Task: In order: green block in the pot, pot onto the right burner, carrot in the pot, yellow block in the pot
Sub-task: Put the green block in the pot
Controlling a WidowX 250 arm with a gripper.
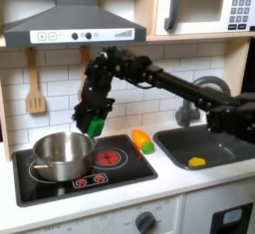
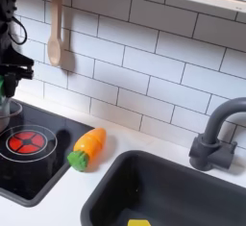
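Where legible, "01:30" on microwave [image 1: 199, 6].

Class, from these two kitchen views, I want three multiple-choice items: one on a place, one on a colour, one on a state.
1. Where does the carrot lie?
A. in the pot
B. on the counter between stove and sink
C. in the sink

2. What colour is the block in the sink?
A. yellow
B. blue
C. red

3. What does the gripper hold?
A. the carrot
B. nothing
C. the green block

Answers: 1 B, it lies beside the burner in both exterior views. 2 A, the yellow block shows in the basin. 3 C, the green block sits between the fingers above the pot.
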